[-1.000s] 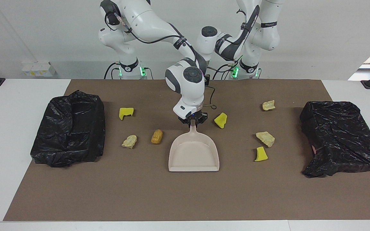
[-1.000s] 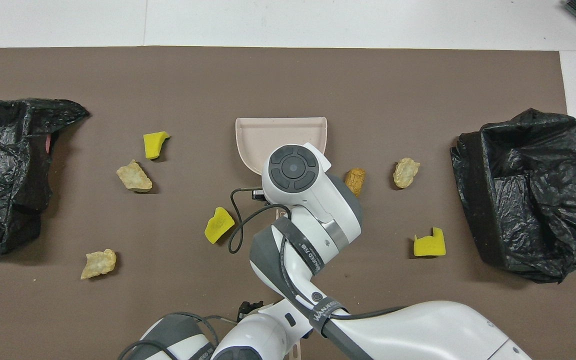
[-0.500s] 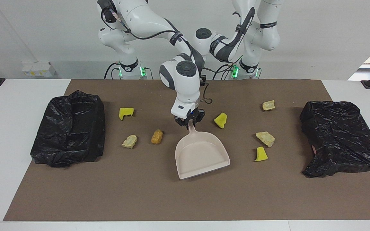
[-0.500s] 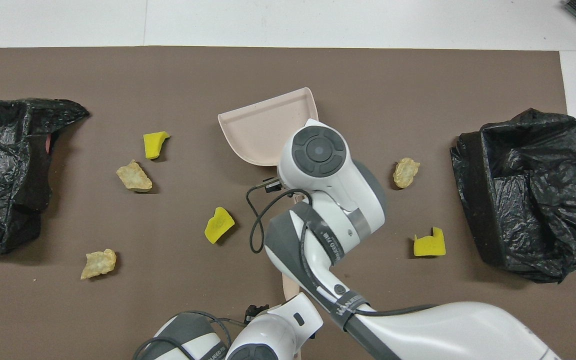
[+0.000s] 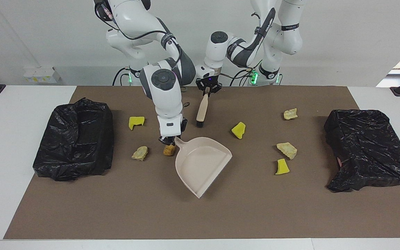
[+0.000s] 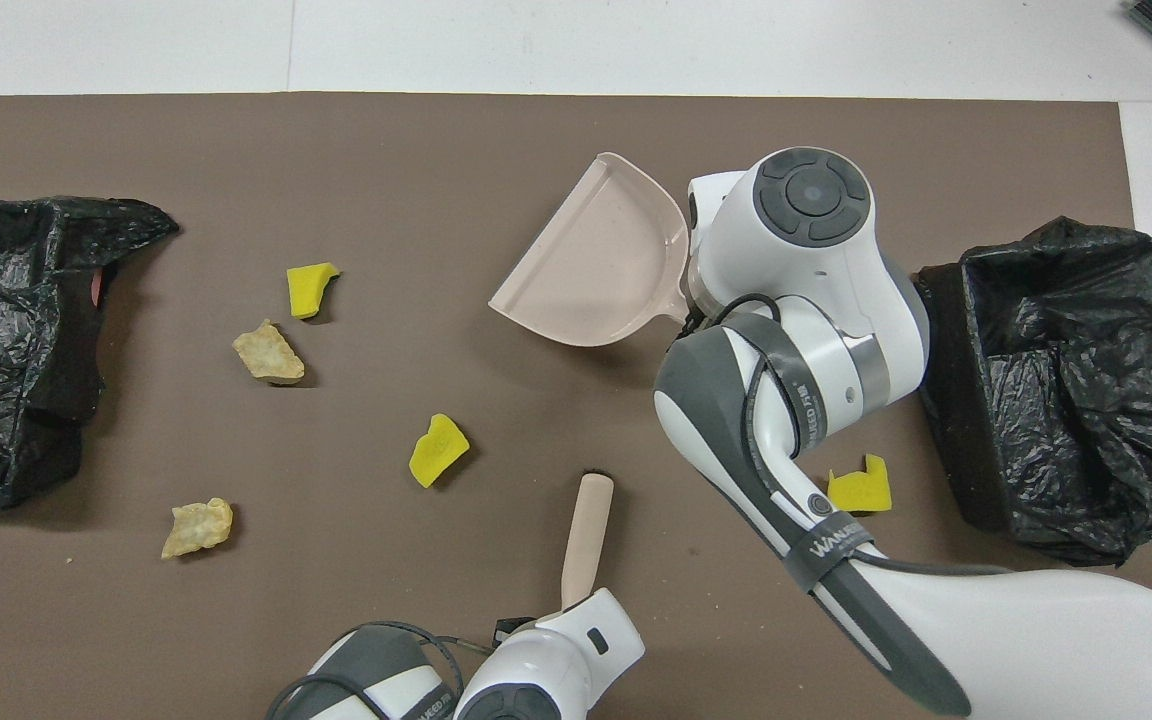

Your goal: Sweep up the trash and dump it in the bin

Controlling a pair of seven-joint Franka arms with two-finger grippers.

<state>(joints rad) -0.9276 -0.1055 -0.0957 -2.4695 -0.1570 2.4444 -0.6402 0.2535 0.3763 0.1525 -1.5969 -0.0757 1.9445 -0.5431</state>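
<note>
While the right end effector (image 5: 168,140) pinches the short handle of a pale pink plastic dustpan (image 5: 201,166), the pan is held above the brown mat (image 5: 200,215) covering the worktop, just beside an orange-brown oblong lump (image 5: 169,150). Over the mat's edge nearest the robots, the left end effector (image 5: 207,89) is clamped on a beige wooden-handled brush (image 5: 202,110), which hangs with its dark bristles down. Yellow spongy wedges (image 5: 136,122) and pale rocky chunks (image 5: 286,150) lie scattered between two black-bagged bins (image 5: 73,139), one at each end.
</note>
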